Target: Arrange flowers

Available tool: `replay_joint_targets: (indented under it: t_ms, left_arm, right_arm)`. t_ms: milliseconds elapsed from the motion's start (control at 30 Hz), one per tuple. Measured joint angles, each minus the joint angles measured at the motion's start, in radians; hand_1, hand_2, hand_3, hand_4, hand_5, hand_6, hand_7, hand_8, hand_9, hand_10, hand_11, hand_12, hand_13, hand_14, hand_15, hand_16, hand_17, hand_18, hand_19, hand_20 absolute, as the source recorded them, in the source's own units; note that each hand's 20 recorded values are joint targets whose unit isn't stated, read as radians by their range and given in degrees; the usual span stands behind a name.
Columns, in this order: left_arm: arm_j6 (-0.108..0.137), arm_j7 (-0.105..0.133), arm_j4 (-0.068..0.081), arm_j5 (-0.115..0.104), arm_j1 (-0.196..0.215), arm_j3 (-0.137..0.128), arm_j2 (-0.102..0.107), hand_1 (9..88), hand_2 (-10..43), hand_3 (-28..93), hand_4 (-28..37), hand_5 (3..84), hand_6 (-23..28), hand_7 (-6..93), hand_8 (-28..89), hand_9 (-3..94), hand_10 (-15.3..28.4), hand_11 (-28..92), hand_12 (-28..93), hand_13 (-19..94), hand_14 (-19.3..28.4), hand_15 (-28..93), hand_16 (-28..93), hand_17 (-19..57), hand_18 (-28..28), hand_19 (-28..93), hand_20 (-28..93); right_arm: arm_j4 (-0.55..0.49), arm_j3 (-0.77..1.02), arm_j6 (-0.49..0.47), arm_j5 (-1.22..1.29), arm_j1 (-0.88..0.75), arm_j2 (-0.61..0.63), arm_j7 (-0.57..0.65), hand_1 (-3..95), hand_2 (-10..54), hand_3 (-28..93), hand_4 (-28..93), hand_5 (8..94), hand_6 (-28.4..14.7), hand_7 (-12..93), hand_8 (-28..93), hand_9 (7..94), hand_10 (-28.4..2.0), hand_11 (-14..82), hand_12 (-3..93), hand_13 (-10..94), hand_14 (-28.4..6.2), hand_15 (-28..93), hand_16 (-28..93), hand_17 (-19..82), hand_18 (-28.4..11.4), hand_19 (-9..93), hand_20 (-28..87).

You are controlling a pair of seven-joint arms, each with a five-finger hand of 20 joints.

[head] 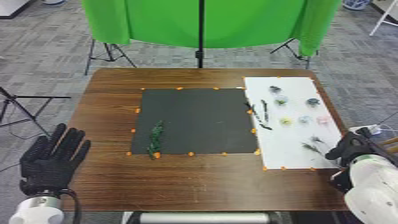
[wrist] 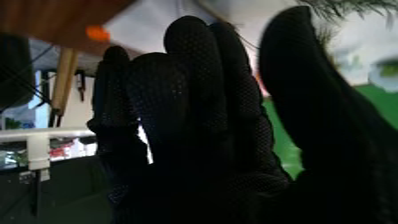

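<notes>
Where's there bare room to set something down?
The middle of the dark mat, between the green sprig and white sheet; also the wooden table along the mat's near edge. The sheet is crowded with flower heads and stems, the right hand beside it.

Black-gloved right hand, fingers straight, thumb apart, feathery green sprig beyond, orange mark on brown surface

Green cloth hangs beyond far edge of tbl, w/ blk pole in front, approx mid. Blk tripods at far L & far R; blk stand L of tbl. Grey carpet underneath; blue-&-wht item far R.
</notes>
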Motion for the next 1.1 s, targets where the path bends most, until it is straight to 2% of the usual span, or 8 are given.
replay_joint_targets:
  t_ms: [100, 267, 367, 567, 733, 1000, 1100]
  left_arm:
    - [0.000, 0.000, -0.001, -0.006, 0.000, 0.000, -0.001, 31.7, 18.1, 77, -22.2, 51.9, 9.7, 17.3, -8, 42.9, 16.5, 22, 13, 31, 15.1, 37, -6, -3.7, 12.8, 29, 14]
    - [0.000, 0.000, -0.004, -0.017, 0.005, 0.000, -0.003, 31.1, 18.1, 77, -22.3, 51.9, 9.7, 17.3, -8, 42.9, 16.4, 22, 13, 31, 15.2, 37, -6, -3.7, 12.8, 29, 14]
    - [0.000, 0.000, -0.004, -0.019, 0.007, 0.000, -0.004, 30.8, 18.0, 77, -22.3, 51.8, 9.6, 17.3, -8, 42.9, 16.5, 22, 13, 30, 15.2, 37, -6, -3.7, 12.8, 29, 14]
    - [0.000, -0.001, -0.004, -0.020, 0.007, 0.000, -0.002, 30.5, 17.8, 77, -22.5, 51.9, 9.7, 17.3, -8, 42.9, 16.5, 22, 13, 30, 15.3, 37, -6, -3.7, 12.8, 29, 14]
    - [0.000, -0.004, -0.003, -0.020, 0.005, -0.001, 0.003, 30.3, 17.7, 77, -22.6, 51.9, 9.7, 17.2, -8, 42.9, 16.6, 22, 13, 30, 15.3, 37, -6, -3.7, 12.8, 29, 14]
    - [0.001, -0.015, -0.002, -0.020, -0.004, 0.004, 0.014, 30.2, 17.7, 77, -22.6, 51.9, 9.7, 17.2, -8, 42.9, 16.5, 22, 13, 30, 15.3, 37, -6, -3.7, 12.8, 29, 14]
    - [0.001, -0.015, -0.001, -0.031, -0.008, 0.012, 0.017, 30.1, 17.6, 77, -22.6, 51.9, 9.7, 17.3, -8, 42.9, 16.6, 22, 13, 30, 15.3, 37, -6, -3.7, 12.8, 29, 14]
  right_arm:
    - [0.012, -0.019, 0.049, -0.001, 0.008, 0.000, 0.010, 60.8, -9.5, 62, -26, 79.4, -3.2, 28, 12, 83.1, -12.9, 34.5, 41.9, 74, -12.2, 70, 30, 33, -24.6, 80, 28]
    - [0.010, -0.050, 0.242, 0.015, 0.009, -0.001, 0.030, 57.2, -9.5, 67, -21, 78.6, -3.2, 32, 16, 82.4, -13.3, 39.0, 41.2, 74, -12.7, 72, 30, 33, -25.1, 82, 29]
    - [-0.020, -0.049, 0.312, 0.077, 0.011, 0.000, 0.045, 55.3, -9.5, 69, -19, 78.1, -3.1, 33, 17, 82.0, -13.4, 40.1, 40.9, 74, -13.0, 74, 30, 33, -25.2, 82, 28]
    - [-0.106, -0.080, 0.332, 0.101, 0.048, 0.002, 0.040, 53.1, -9.5, 70, -15, 77.0, -3.4, 36, 17, 81.0, -14.0, 43.3, 39.8, 74, -13.3, 75, 30, 34, -25.5, 84, 28]
    - [-0.123, -0.212, 0.351, 0.091, 0.166, -0.003, 0.031, 53.6, -9.5, 70, -15, 77.4, -4.0, 37, 16, 81.3, -14.0, 44.1, 39.4, 74, -13.4, 76, 30, 34, -26.1, 85, 27]
    - [-0.044, -0.490, 0.391, 0.050, 0.428, -0.119, 0.066, 55.5, -9.5, 68, -17, 77.8, -4.1, 37, 15, 81.8, -13.9, 43.8, 39.7, 75, -13.4, 76, 30, 35, -27.1, 86, 27]
    - [0.002, -0.578, 0.405, 0.049, 0.499, -0.183, 0.081, 56.0, -9.5, 68, -17, 78.2, -4.2, 36, 15, 82.0, -13.9, 43.7, 39.8, 75, -13.4, 76, 30, 35, -27.3, 87, 26]
